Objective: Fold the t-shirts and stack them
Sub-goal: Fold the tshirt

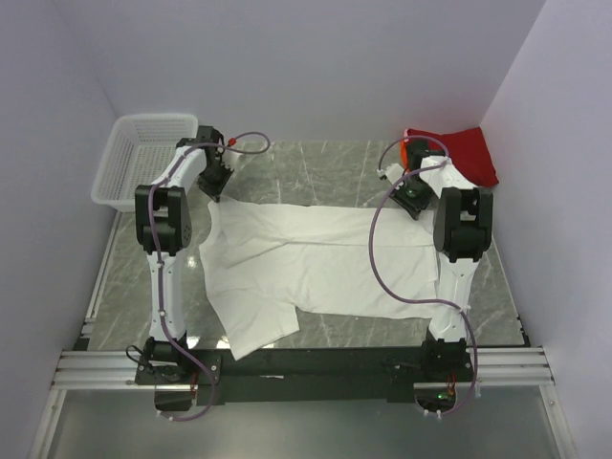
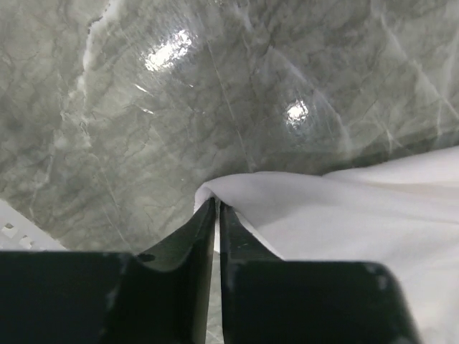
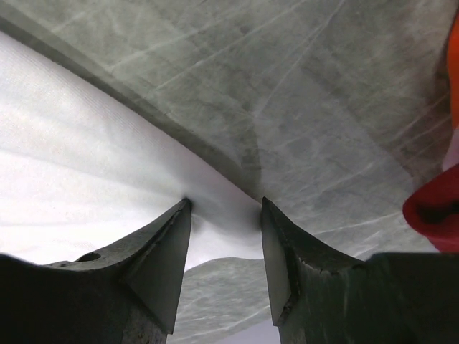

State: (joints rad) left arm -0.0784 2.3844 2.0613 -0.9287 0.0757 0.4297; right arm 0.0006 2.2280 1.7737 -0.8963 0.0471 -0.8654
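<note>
Aluminium rail (image 1: 96, 368) runs along the bottom of the overhead view, and both arms rise from it and reach away toward the back wall. Beyond the rail comes the grey marble table (image 1: 354, 330).

The white t-shirt (image 1: 316, 263) lies across the middle of the table, spread mostly flat. One sleeve trails down toward the lower left of the frame, and the far hem runs straight from one arm to the other.

The left gripper (image 1: 218, 186) sits at the shirt's upper-left corner. Its own camera shows the two dark fingers (image 2: 193, 236) drawn almost together, with only a sliver between them. A rounded fold of white cloth is pinched right at their tips, lifted a little off the stone.

The right gripper (image 1: 413, 201) is at the shirt's upper-right corner. There the jaws stand well apart, one finger (image 3: 161, 258) on each side of the cloth's edge. The white fabric fills the gap between the tips, but neither pad is pressed onto it.

Farther back, in the upper right of the overhead view, the red t-shirt (image 1: 469, 153) lies bunched against the wall corner, apart from the white one. An orange edge shows on its left side. The right wrist view catches a bit of that red and orange at its right border.

In the upper left, a white mesh basket (image 1: 107, 191) sits at the table's far-left corner, just beyond the left gripper.
</note>
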